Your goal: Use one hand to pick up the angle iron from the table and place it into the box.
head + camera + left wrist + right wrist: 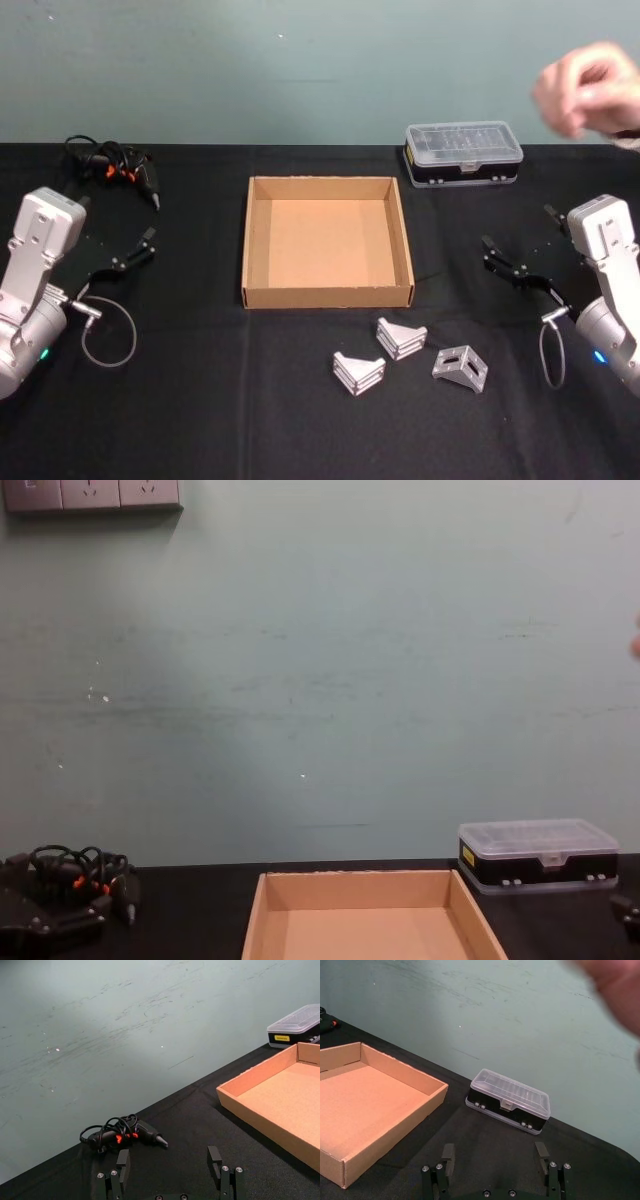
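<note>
Table, angle irons nearer right pincer

Matt tan cardboard box on a matt black table, dull silvery metal angle irons near, glossy clear-lidded plastic case far right.

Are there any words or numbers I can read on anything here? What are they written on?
No text here can be read.
Yellow label on the left end of the black plastic case: it has dark print, but too small to read.
Cardboard box: no writing shows on its walls or floor.
</note>
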Available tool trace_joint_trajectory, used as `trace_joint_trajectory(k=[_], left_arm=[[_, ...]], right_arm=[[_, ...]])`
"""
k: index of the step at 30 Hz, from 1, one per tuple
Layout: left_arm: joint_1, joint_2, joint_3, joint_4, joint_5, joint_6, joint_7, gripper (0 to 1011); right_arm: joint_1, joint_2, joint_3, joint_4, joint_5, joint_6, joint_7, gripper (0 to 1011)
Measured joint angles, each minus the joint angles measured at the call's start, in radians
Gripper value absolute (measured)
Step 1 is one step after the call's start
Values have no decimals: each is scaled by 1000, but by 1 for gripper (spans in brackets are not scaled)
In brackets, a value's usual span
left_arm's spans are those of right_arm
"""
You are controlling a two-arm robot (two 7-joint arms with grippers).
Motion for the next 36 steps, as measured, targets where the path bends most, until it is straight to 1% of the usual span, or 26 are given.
trace_joint_trajectory(k=[36], left_arm=[[0,0,0,0,0,0,0,1011]], right_arm=[[0,0,0,0,0,0,0,1002]])
